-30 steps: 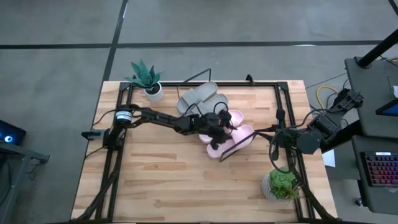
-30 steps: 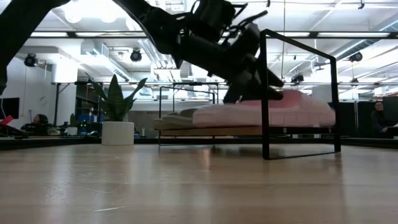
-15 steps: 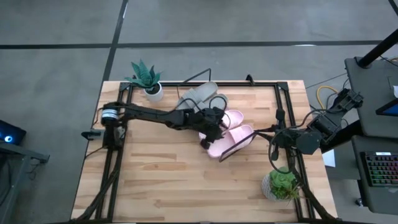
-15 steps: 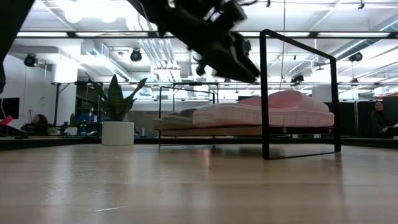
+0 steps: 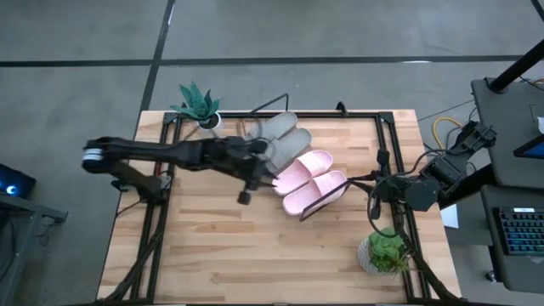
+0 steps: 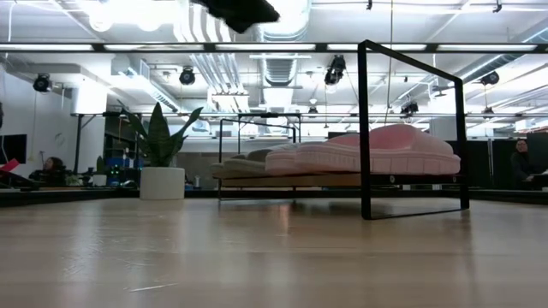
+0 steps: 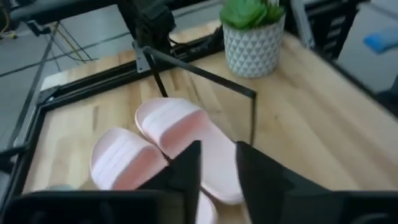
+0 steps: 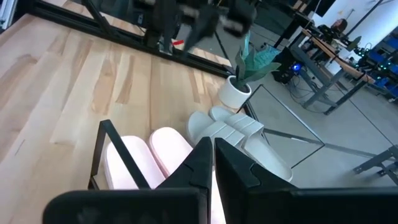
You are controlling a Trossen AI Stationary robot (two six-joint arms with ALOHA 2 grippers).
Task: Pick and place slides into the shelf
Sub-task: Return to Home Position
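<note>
Left gripper (image 5: 246, 189) is empty and lifted well off the table (image 5: 212, 255) in the high view. It hangs at about 9 o'clock from the pink pair (image 5: 313, 182), which I read as it just clearing out, since there's nothing loose to grab. All four slides (image 5: 302, 166) lie side by side in one diagonal row on the shelf (image 5: 325, 200). The grey pair (image 5: 276, 134) is at the 11 o'clock end and the pink at the 5 o'clock end, packed touching so they all fit across the board. Right gripper (image 5: 376, 194) is parked at 3 o'clock of the shelf by the table edge, not involved. Low view: the slides rest on the tilted board inside the black wire frame (image 6: 368, 128), pink nearer the camera and grey behind. Only a dark bit of arm pokes in at 12 o'clock, so nothing touches them. Left wrist view: its fingers (image 7: 183, 174) stand a little apart with nothing between them, looking down on the pink pair. Right wrist view: that arm's fingers (image 8: 200, 165) are pressed together, empty, facing the row. My guess is the job's basically done and only tucking the left arm away is left, the main risk being a clip on the frame.
</note>
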